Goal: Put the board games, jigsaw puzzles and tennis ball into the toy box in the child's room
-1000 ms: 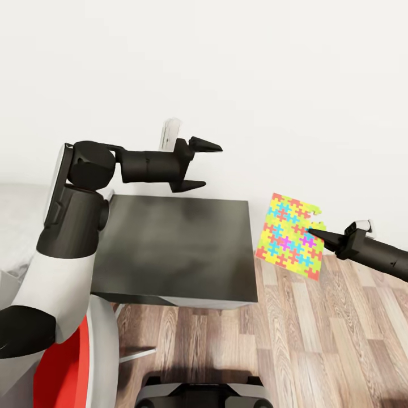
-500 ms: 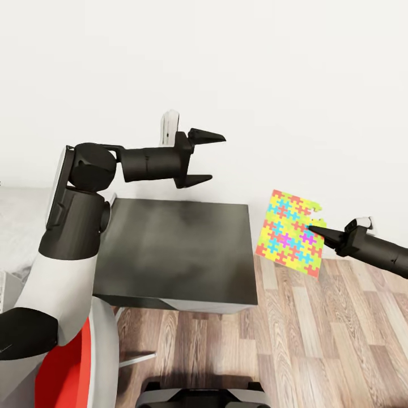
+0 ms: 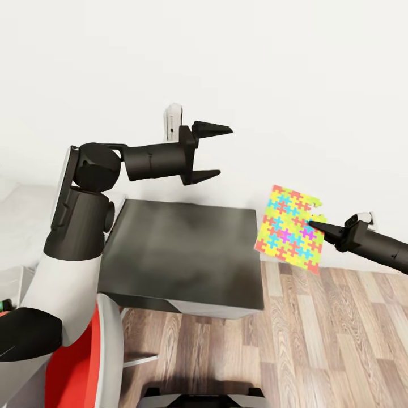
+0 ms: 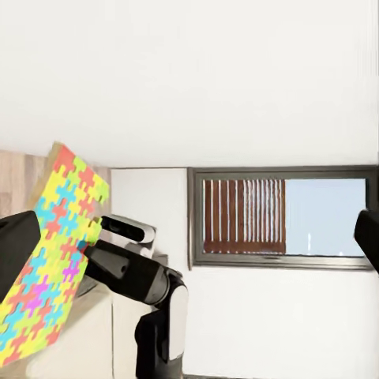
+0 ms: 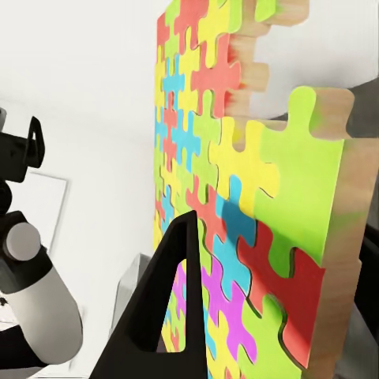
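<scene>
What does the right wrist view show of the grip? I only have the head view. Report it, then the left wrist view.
Observer: In the right wrist view a dark finger lies flat against the jigsaw puzzle, which stands on edge, its wooden backing showing along the side.
Operator: Give me the left wrist view.
Observer: It looks past the puzzle at a dark-framed window with brown slats.
Operator: Anything else there.
Observer: The right gripper meets the puzzle's edge, with the right arm behind it.

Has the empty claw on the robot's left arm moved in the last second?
Yes. The left claw has risen and reached farther forward, away from the dark table beneath it, jaws open.
</scene>
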### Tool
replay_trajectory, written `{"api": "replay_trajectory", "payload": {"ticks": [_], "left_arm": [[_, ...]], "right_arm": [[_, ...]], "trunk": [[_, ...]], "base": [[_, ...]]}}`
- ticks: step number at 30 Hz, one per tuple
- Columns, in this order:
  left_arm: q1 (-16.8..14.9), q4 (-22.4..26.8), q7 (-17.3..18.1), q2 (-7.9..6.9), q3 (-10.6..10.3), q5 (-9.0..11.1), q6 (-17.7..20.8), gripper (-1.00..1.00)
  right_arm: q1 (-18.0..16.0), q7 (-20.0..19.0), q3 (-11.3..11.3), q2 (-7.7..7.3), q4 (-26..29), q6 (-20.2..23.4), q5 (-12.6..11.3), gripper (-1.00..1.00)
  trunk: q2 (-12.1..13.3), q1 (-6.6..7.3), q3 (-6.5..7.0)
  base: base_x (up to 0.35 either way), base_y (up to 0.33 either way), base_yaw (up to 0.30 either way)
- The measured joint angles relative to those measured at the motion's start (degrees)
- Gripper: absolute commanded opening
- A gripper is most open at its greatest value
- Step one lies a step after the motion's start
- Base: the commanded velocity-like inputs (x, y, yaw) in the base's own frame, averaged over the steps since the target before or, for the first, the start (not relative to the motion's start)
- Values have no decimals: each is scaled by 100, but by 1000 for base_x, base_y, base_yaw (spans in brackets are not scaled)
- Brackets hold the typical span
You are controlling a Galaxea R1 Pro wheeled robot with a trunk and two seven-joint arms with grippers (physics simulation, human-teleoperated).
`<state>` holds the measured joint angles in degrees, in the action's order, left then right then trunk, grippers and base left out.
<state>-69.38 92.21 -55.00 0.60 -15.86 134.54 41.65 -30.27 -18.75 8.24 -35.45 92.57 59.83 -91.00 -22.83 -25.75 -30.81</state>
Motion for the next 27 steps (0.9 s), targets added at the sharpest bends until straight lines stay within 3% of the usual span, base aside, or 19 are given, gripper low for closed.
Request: {"api": "replay_trajectory", "payload": {"ticks": [20,27], "left_arm": [[9,0,35,14,-3,-1,-3,100],[10,1,35,14,-3,-1,-4,100]], "right_arm": [[11,0,-203,59,0,0,-9,-100],[-11,0,-219,67,-1,0,-10,-100]], "trunk": [[1,0,100],[1,0,103]], "base": [[0,0,100],[0,0,204]]}}
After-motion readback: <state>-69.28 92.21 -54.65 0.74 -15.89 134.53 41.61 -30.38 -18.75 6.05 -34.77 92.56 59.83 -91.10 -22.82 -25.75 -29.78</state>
